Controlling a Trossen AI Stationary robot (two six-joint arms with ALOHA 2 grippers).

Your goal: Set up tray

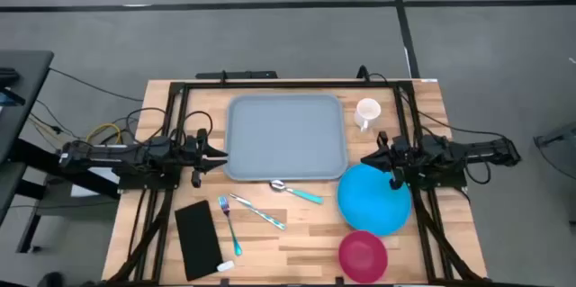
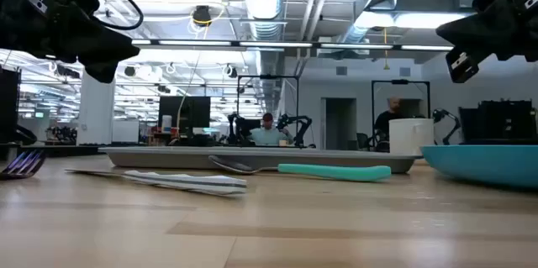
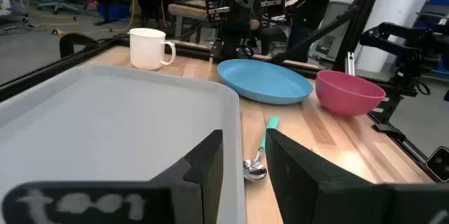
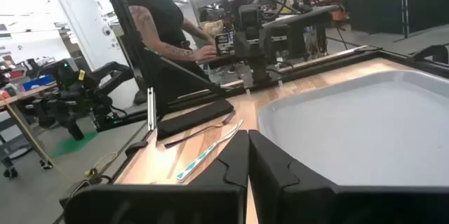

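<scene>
1. Sitting at the far middle of the table (image 1: 297, 242), the tray (image 1: 286, 136) is bare, long axis running left to right between the two arms.
2. Left gripper (image 1: 216, 154) hovers just beside the tray's left short edge, pointing at it; its fingers (image 3: 203, 171) show a narrow gap, holding nothing.
3. Right gripper (image 1: 371, 157) hovers just off the tray's right near corner, above the blue plate (image 1: 374, 199); fingers pressed together, empty.
4. Items to load all lie nearer than the tray: spoon (image 1: 295, 191) touching or just off its near rim, knife (image 1: 257, 211) and fork (image 1: 229, 225) toward the left arm, black napkin (image 1: 198, 237) at the near left, pink bowl (image 1: 363, 253) at the near right.
5. White mug (image 1: 367, 112) stands just right of the tray's far corner.
6. Judgement: right arm is nearer the plate, bowl and mug; left arm nearer the cutlery and napkin.
</scene>
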